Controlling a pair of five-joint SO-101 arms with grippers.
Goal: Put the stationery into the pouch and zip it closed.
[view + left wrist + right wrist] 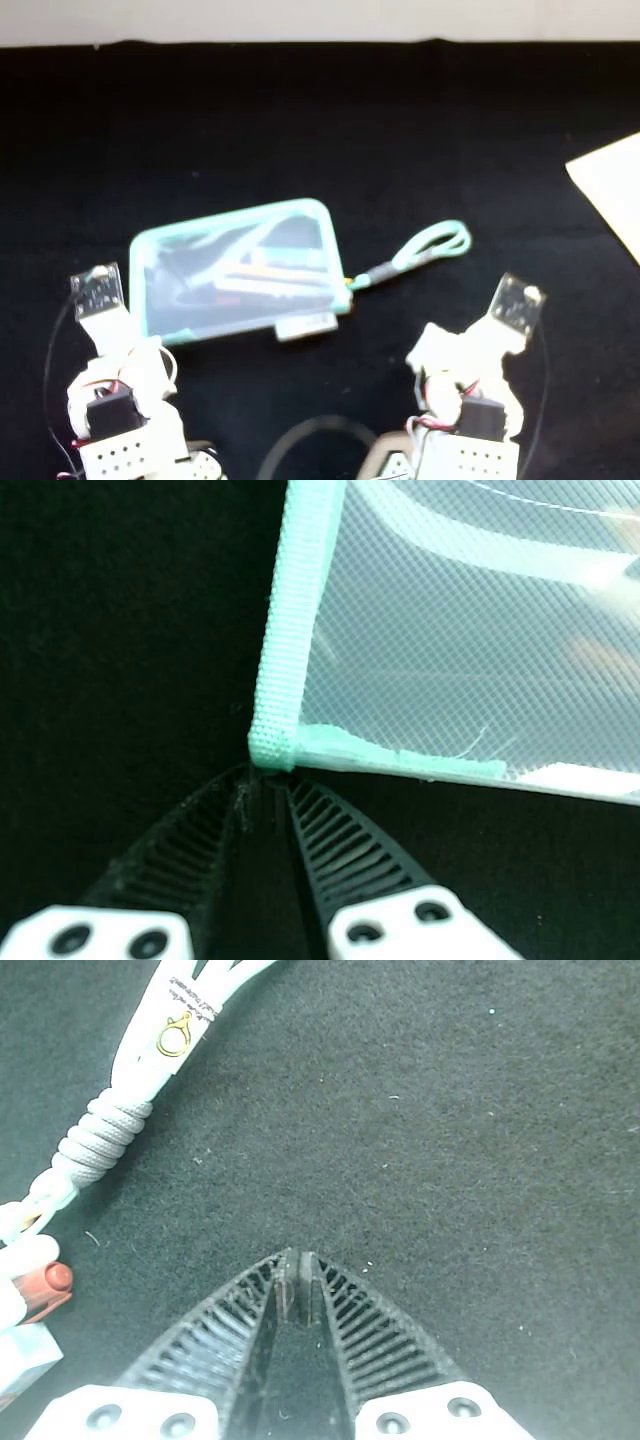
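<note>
Left of centre, the pouch [235, 265] holds stationery [268, 272] but looks unzipped, a white piece [305, 325] poking out. The left fingers [335, 830] are closed on the pouch's corner; the right fingers [355, 1325] are closed, empty.

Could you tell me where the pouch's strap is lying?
High view: the strap lies on the black tabletop, trailing from the pouch's right end, ahead-left of the right gripper.

My left arm [120, 430] and right arm [470, 440] are white printed shells around black servo blocks [108, 412], with thin red and white wires [420, 424] looped at the wrists. On my left gripper [268, 780] I see black fingers [340, 840] ribbed with slanted ridges, fixed to white mounts [398, 927] with paired dark screws [432, 912]; my right gripper [297, 1263] looks identical.
</note>
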